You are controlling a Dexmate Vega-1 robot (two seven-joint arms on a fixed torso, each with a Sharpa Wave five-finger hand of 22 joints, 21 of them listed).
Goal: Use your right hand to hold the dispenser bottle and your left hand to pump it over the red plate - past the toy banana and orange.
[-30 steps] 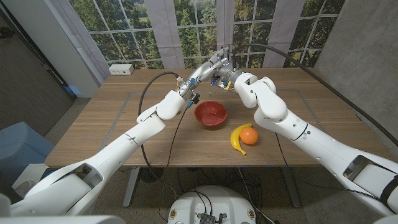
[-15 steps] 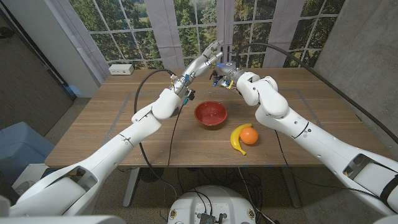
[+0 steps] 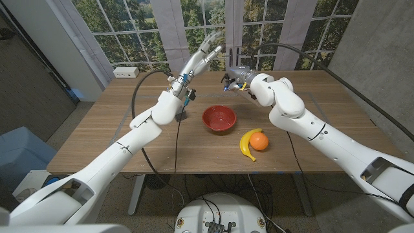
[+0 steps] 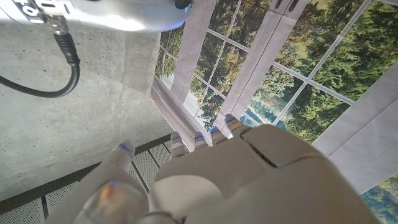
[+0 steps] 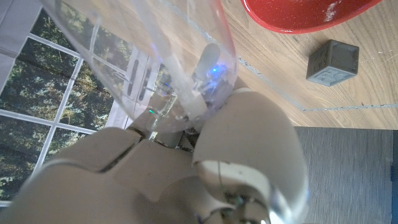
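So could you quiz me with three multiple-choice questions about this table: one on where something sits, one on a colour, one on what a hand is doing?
1. Where does the toy orange lie?
A. In the red plate
B. Against the toy banana
C. At the table's far edge

2. What colour is the plate?
A. Blue
B. White
C. Red

3. What is the right hand doing?
A. Gripping the clear dispenser bottle
B. Holding the banana
C. Pressing on the plate

Answers: 1 B, the orange nestles in the banana's curve, beside the plate. 2 C, it shows red in the head view. 3 A, the right wrist view shows fingers around the bottle.
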